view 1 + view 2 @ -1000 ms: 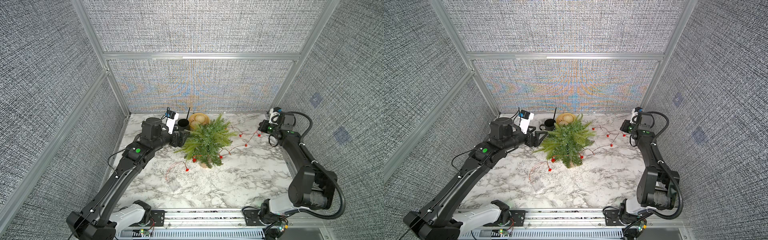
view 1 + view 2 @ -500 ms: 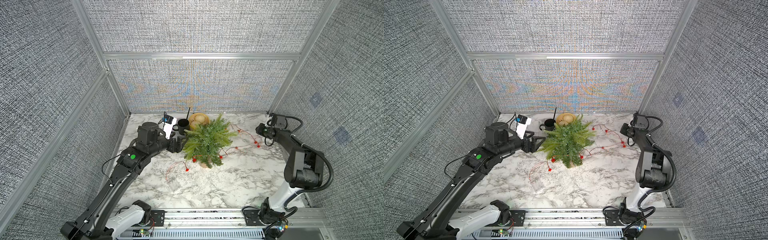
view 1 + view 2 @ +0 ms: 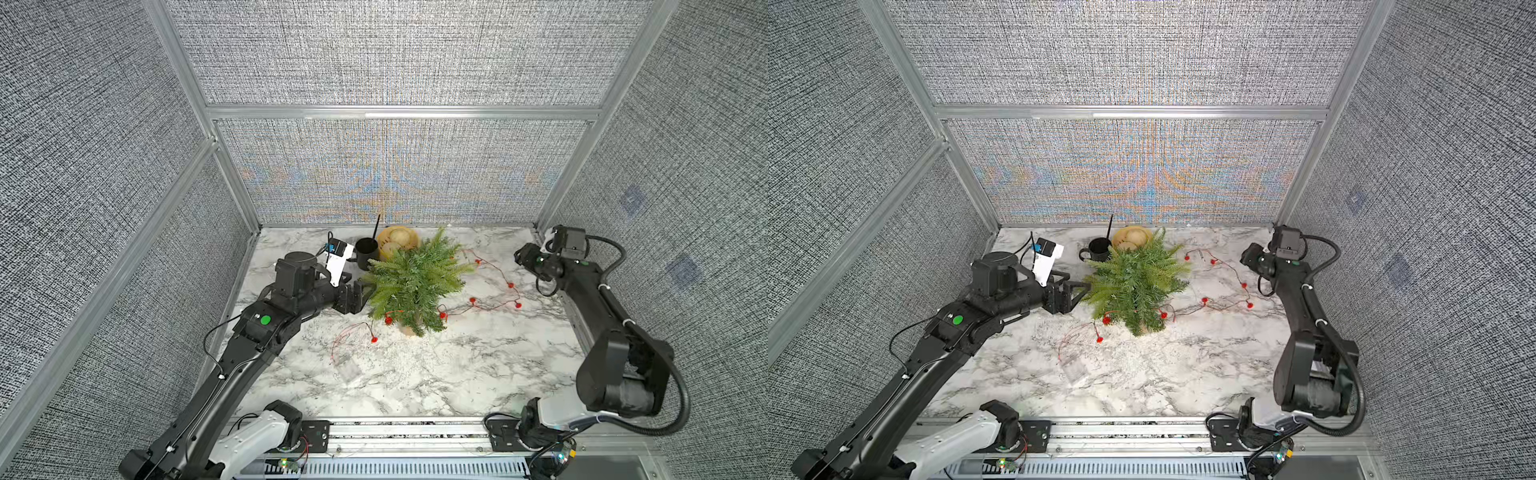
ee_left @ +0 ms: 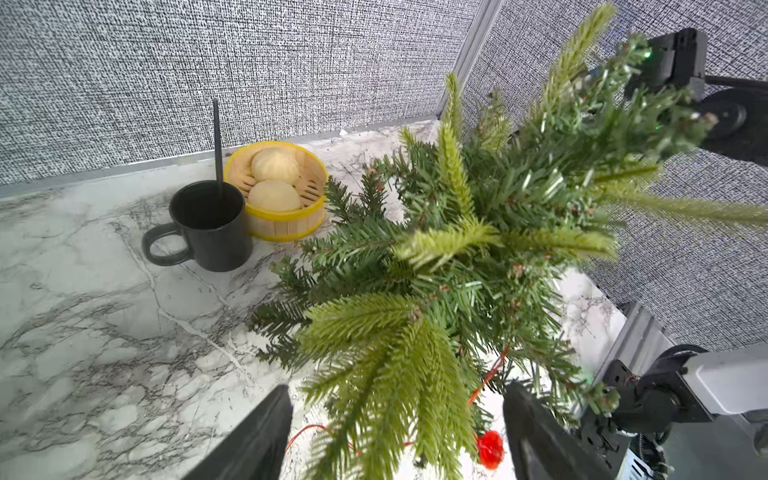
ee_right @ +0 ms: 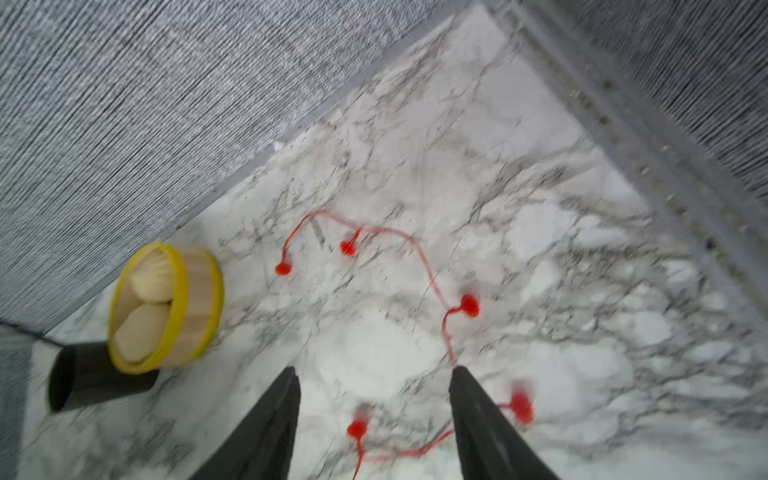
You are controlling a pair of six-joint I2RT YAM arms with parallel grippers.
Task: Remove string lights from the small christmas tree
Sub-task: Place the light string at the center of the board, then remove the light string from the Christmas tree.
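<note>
A: Most of the lights lie on the table on the right arm's side of the tree. We see that loop of red bulbs in both top views.

B: And the rest?

A: We follow the wire through the low fronds by the tan base, past two bulbs. It comes out front-left and ends at a clear box lying flat on the marble.

B: How is our left gripper?

A: Its jaws are spread wide at the tree's left edge. In its wrist view, fronds and one bulb sit between the fingers, and nothing is clamped.

B: And the right gripper?

A: It hangs near the back right corner with its jaws apart and empty. Its wrist view is blurred. The wire runs past one finger, and we cannot tell whether they touch.

B: What is behind the tree?

A: We see a black mug with a stick in it. Just beside it is a basket holding two buns.
</note>
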